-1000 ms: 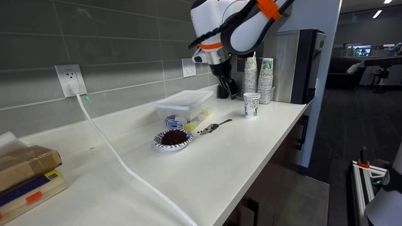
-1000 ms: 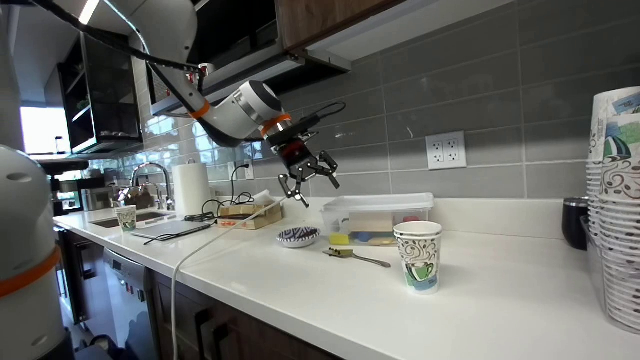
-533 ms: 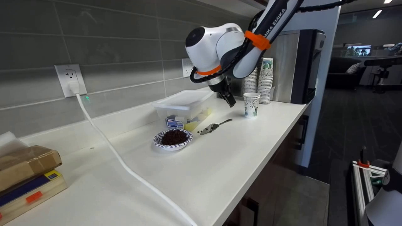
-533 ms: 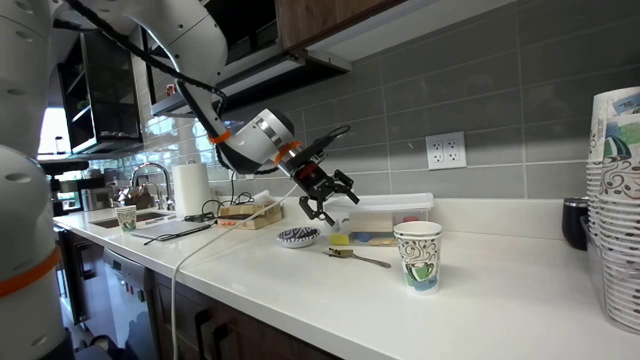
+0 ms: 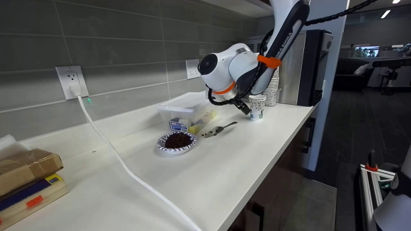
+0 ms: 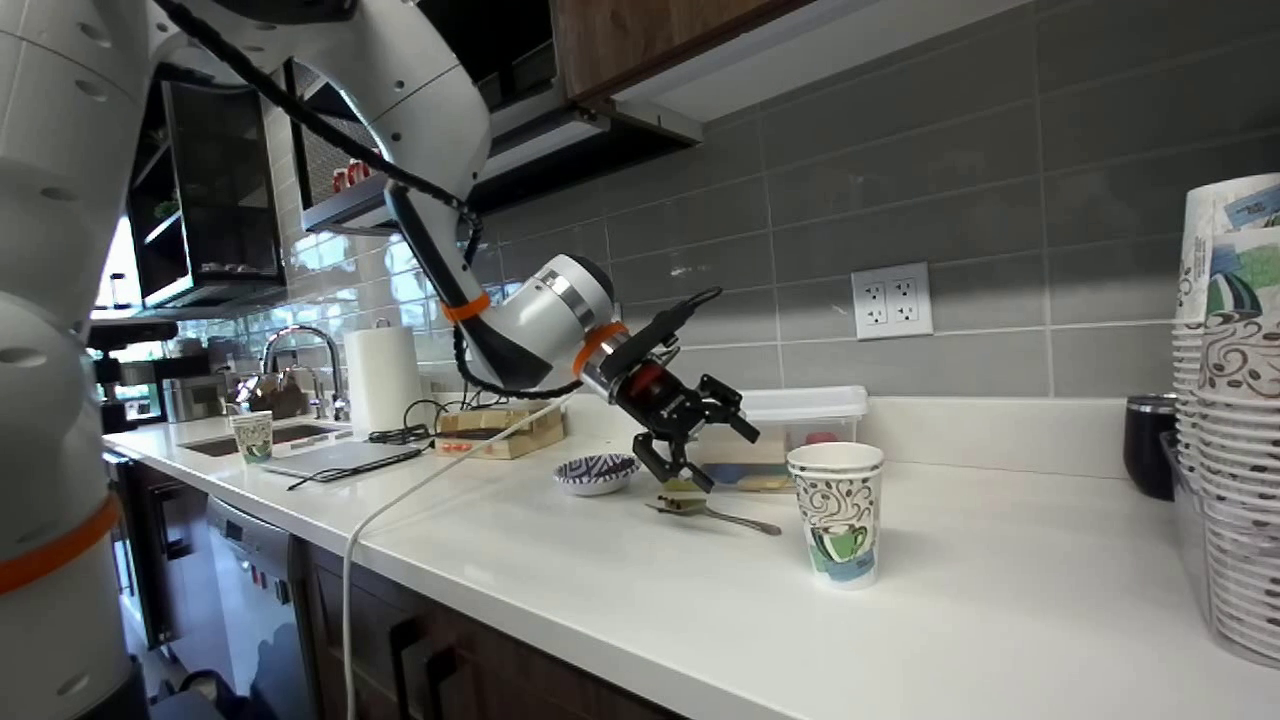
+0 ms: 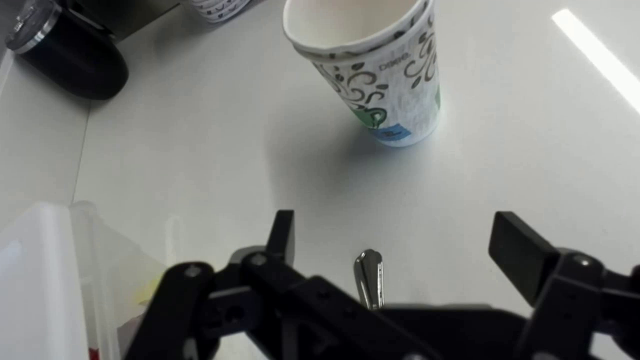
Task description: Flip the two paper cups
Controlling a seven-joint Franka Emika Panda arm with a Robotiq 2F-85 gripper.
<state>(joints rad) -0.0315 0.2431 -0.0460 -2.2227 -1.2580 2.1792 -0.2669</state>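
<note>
The two paper cups (image 6: 838,520) seem nested one in the other, with a double rim at the top. They stand upright on the counter, mouths up, and also show in an exterior view (image 5: 257,110) and the wrist view (image 7: 395,95). They are whitish with a swirl pattern. My gripper (image 6: 728,458) is open and tilted, above the counter on the spatula side of the cups, touching nothing. In the wrist view, my gripper (image 7: 396,230) has its fingers wide apart with nothing between them, and the cups stand ahead of the fingertips.
A metal spatula (image 5: 215,131) lies below the gripper. A patterned bowl (image 6: 590,486) of dark grains and a lidded plastic box (image 5: 189,102) stand close by. Tall cup stacks (image 6: 1245,440) and a black tumbler (image 6: 1150,450) stand beyond the cups. A white cable (image 5: 135,175) crosses the counter.
My gripper has moved down and toward the two cups, passing in front of the plastic box. Its fingers stay open. The cups have not moved.
</note>
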